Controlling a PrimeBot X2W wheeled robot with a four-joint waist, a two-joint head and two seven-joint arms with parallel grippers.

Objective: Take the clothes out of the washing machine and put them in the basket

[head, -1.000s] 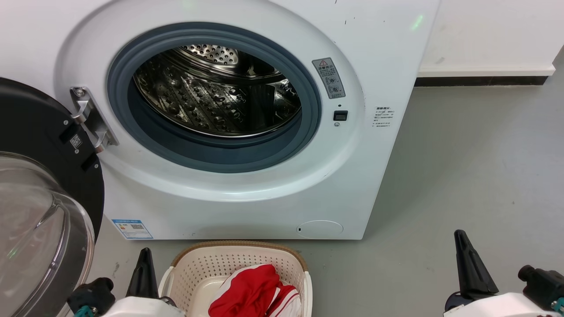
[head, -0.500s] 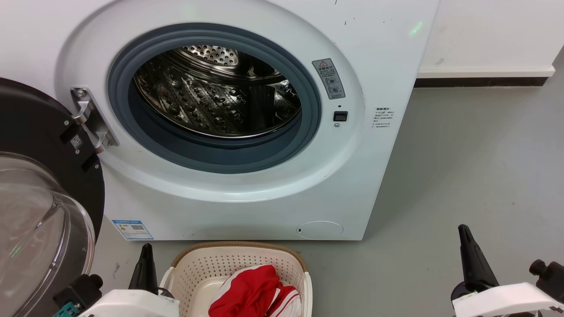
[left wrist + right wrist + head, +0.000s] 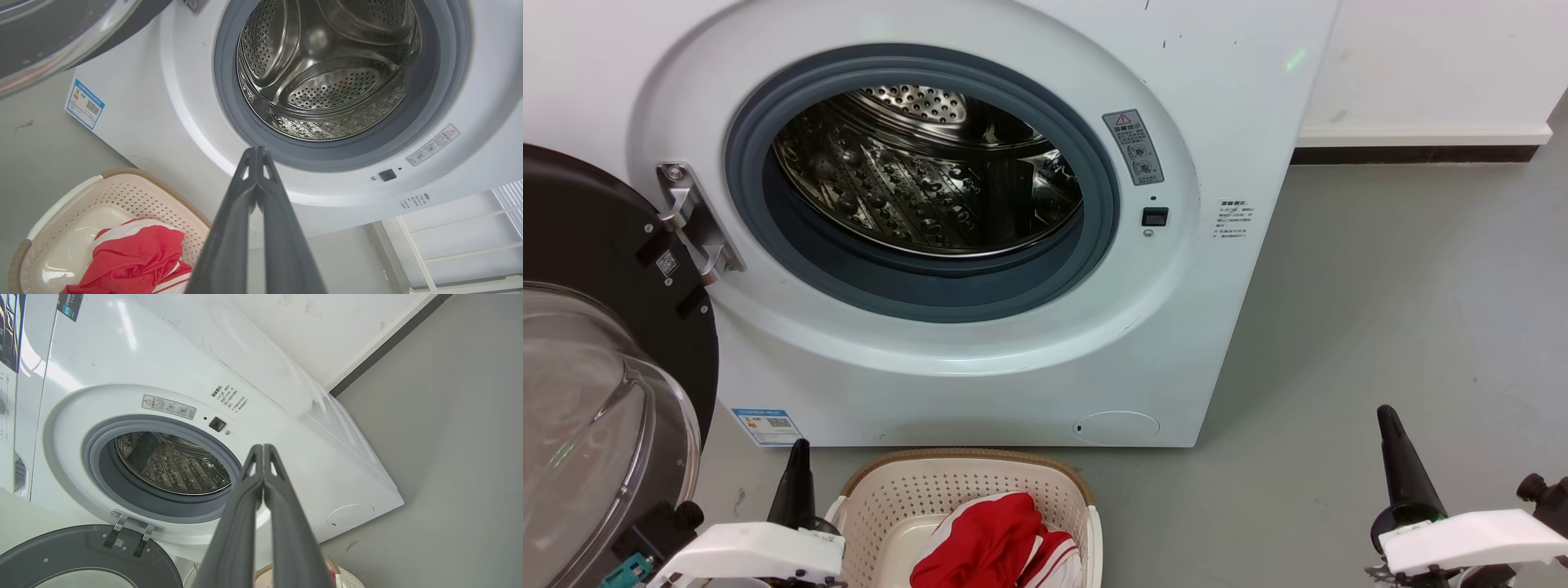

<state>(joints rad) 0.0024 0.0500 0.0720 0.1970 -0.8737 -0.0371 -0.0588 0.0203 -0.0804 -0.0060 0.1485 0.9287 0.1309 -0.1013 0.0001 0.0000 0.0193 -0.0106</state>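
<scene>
Head view: the basket [image 3: 898, 498], holding a red-and-white garment [image 3: 988, 539], sat just before the washing machine [image 3: 980, 384]. The left gripper [image 3: 256, 150] and right gripper [image 3: 262, 446] were clenched empty. The drum [image 3: 907, 188] appeared bare, but its near floor was hidden, so a stray garment there might be missed.

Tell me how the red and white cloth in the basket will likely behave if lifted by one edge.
The red and white cloth lies crumpled in soft folds in the basket, so it is probably floppy and would hang down. It looks thin, so likely light. Its surface looks smooth, so it might slip in a loose grip.
</scene>
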